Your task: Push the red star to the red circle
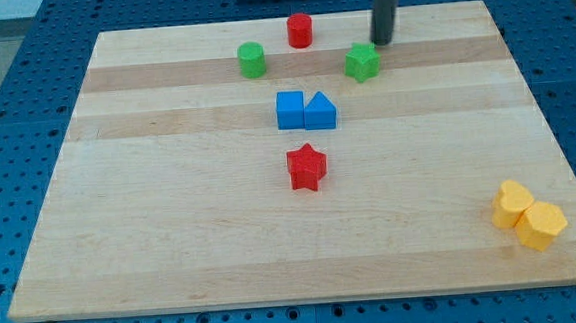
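Note:
The red star [306,167] lies near the middle of the wooden board [173,239]. The red circle [300,29], a short cylinder, stands near the view's top edge of the board, straight above the star. Between them sit a blue cube [290,110] and a blue triangle [320,111], side by side and touching. My tip [383,41] is at the view's upper right, just above and right of a green star [362,63], well to the right of the red circle and far from the red star.
A green circle [252,59] stands left of the red circle. Two yellow blocks [514,205] [541,226] sit touching at the view's lower right corner. A blue pegboard [5,119] surrounds the board.

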You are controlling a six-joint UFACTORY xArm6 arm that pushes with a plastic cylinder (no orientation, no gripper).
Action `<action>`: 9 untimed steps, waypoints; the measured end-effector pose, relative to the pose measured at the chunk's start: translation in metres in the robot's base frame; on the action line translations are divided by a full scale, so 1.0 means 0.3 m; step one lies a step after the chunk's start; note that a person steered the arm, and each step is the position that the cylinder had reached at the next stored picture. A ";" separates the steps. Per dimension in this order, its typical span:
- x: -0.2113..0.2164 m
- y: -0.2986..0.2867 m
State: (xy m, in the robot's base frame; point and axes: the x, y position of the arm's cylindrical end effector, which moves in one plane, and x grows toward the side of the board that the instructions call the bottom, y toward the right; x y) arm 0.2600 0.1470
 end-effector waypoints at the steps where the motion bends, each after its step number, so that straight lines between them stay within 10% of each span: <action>1: 0.068 0.075; 5: 0.653 0.064; 9: 0.818 -0.316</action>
State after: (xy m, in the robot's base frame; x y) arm 0.5055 0.0523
